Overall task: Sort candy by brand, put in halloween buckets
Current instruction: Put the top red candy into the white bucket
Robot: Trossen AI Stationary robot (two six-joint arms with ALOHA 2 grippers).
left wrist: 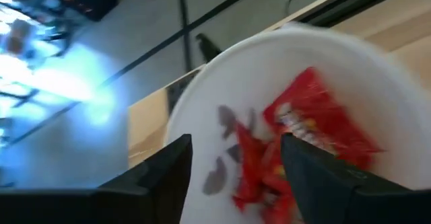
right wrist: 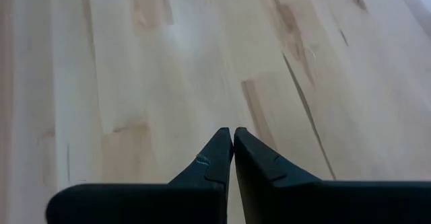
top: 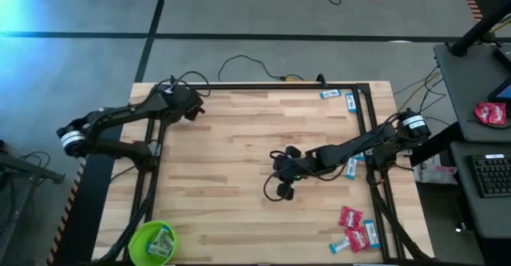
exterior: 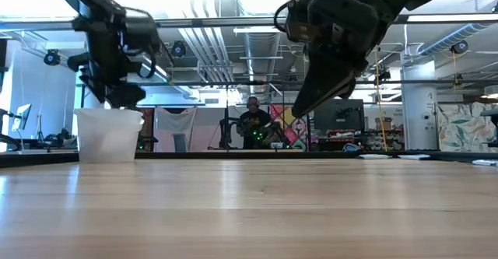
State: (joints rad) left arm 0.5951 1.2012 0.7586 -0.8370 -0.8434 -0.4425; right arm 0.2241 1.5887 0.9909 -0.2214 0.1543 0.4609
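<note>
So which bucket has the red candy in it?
The white bucket, under the left hand, holds red candy. The green bucket holds a pale piece.

Light butcher-block wooden table (top: 239,154) with dark frame rails along its edges.

Carries a lime green bucket (top: 152,242) at the near left corner, a white bucket (exterior: 108,134) at the far left, light blue candies (top: 339,97) at the far right corner, more blue ones (top: 352,167) by the right rail, and a cluster of red candies (top: 352,218) mixed with blue at the near right.
</note>
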